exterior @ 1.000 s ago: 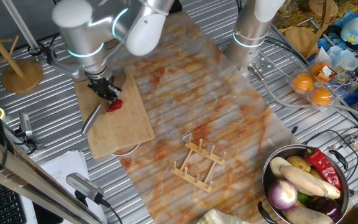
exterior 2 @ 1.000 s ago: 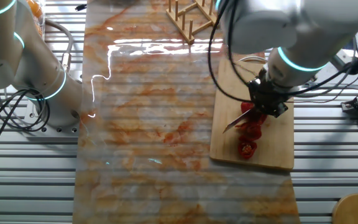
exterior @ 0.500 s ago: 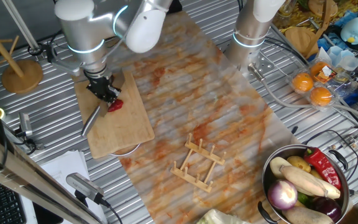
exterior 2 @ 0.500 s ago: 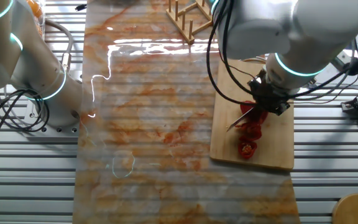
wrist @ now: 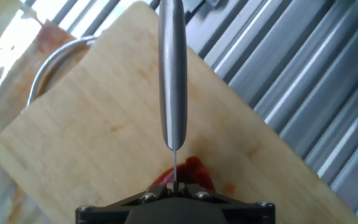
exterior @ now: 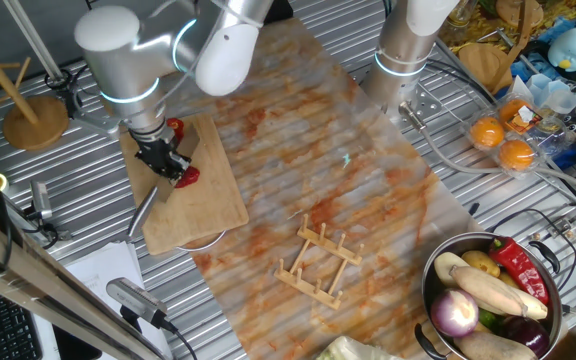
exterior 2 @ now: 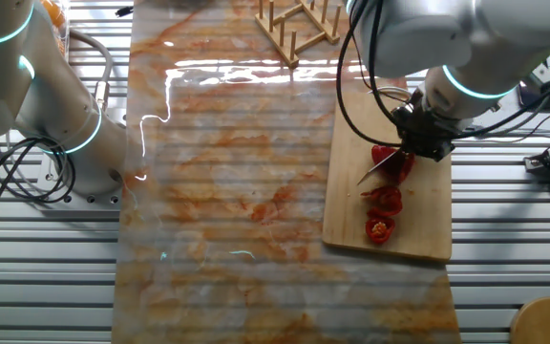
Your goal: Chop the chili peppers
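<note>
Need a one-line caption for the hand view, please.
End effector holds a knife edge-down over red chili on the wooden cutting board.

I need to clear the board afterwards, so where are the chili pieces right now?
The chili peppers lie in red chunks on the wooden cutting board, under the knife held by the gripper.

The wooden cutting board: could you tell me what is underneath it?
A metal rim curves out from beneath the wooden cutting board; it looks like a round dish, but the board covers the rest of it.
</note>
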Motion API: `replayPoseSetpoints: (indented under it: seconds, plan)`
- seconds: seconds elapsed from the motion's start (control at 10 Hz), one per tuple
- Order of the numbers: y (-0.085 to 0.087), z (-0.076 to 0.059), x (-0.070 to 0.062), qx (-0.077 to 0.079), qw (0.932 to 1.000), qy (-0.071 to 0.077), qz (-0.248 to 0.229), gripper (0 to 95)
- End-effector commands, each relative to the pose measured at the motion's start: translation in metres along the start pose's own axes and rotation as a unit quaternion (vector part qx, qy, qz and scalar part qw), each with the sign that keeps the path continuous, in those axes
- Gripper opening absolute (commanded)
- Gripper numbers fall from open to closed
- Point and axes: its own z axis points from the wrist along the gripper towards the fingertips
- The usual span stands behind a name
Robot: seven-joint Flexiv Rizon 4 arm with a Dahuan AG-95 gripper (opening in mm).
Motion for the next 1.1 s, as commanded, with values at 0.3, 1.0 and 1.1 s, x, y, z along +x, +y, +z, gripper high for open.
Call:
replayPoseSetpoints:
  seconds: [0.3, 1.0, 1.1]
  plan:
    - [0.004, -0.001, -0.002, -0.007, 0.9999, -0.004, 0.007, 0.0]
    - [0.004, 0.027, 0.019, -0.002, 0.9999, -0.009, -0.007, 0.0]
    - [0.003, 0.026, 0.016, -0.007, 0.9999, -0.008, -0.01, 0.0]
